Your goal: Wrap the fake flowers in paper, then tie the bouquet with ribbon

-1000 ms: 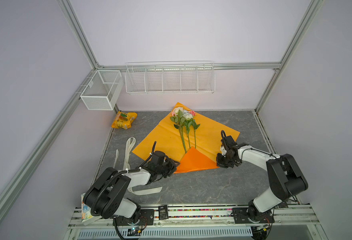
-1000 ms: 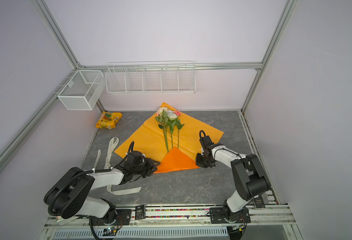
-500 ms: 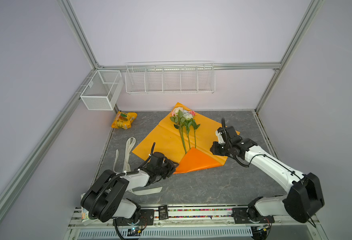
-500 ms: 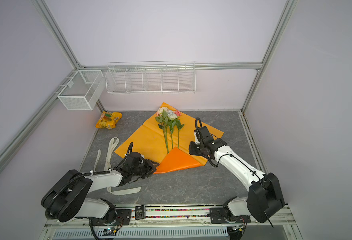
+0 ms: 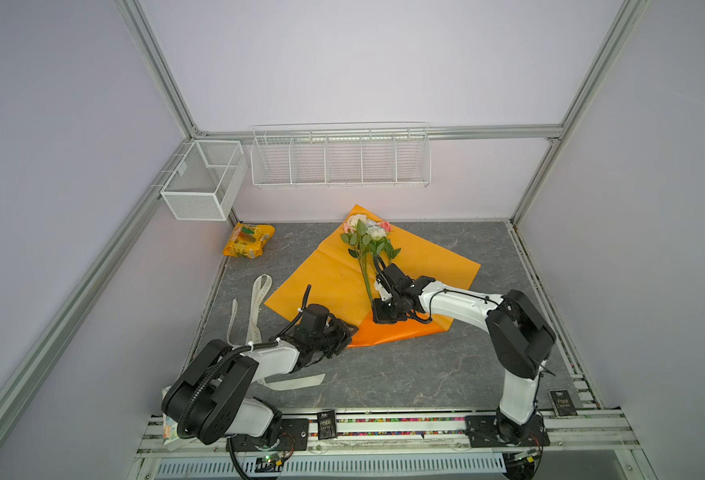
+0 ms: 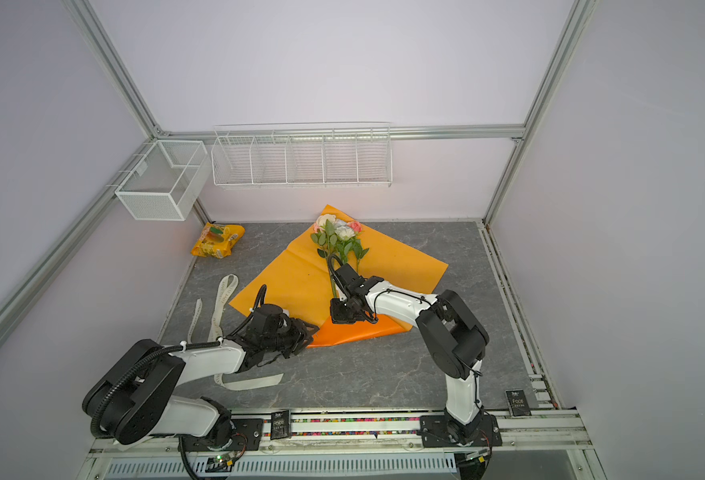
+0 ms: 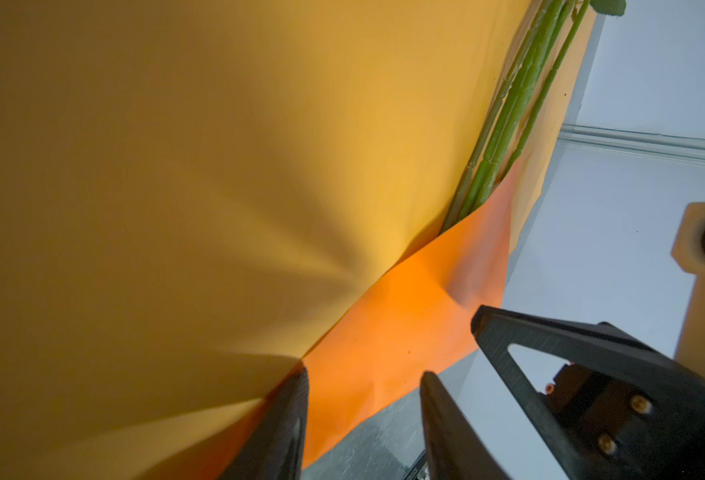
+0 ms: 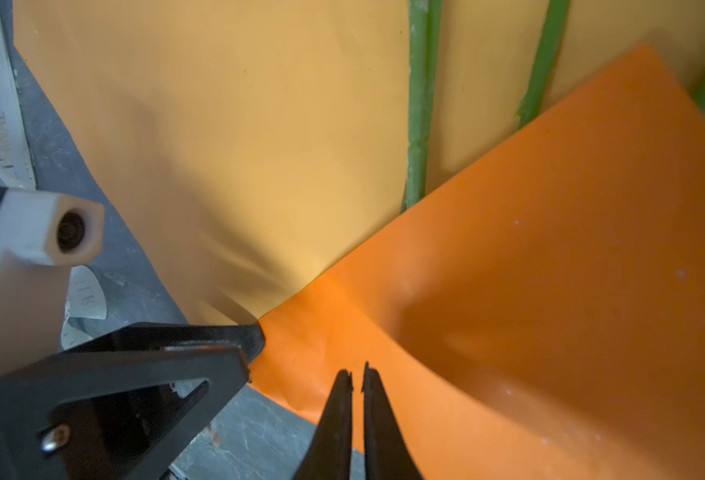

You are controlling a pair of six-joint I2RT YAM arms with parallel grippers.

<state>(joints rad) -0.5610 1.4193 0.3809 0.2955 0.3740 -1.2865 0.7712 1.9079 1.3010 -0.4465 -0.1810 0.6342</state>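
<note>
The bouquet of fake flowers (image 5: 365, 232) lies on the spread orange paper wrap (image 5: 325, 274), blooms toward the back wall, seen in both top views (image 6: 336, 230). Its green stems (image 8: 417, 124) run under a darker folded flap (image 5: 409, 328). My left gripper (image 5: 348, 334) is open at the flap's left fold corner. In the left wrist view its jaws (image 7: 363, 376) stand apart, and one fingertip (image 8: 255, 334) touches the crease. My right gripper (image 5: 386, 318) hovers over the flap near the stem ends. Its fingers (image 8: 357, 374) are shut with nothing between them.
A yellow-orange snack packet (image 5: 249, 240) lies at the back left. A cream printed ribbon (image 5: 259, 299) trails along the left side and under my left arm. A mesh basket (image 5: 203, 178) and a wire shelf (image 5: 340, 156) hang on the walls. A black card (image 5: 563, 402) lies front right.
My right arm swung left from the paper's right edge to above the folded flap by the stems. The left arm has stayed at the fold corner.
</note>
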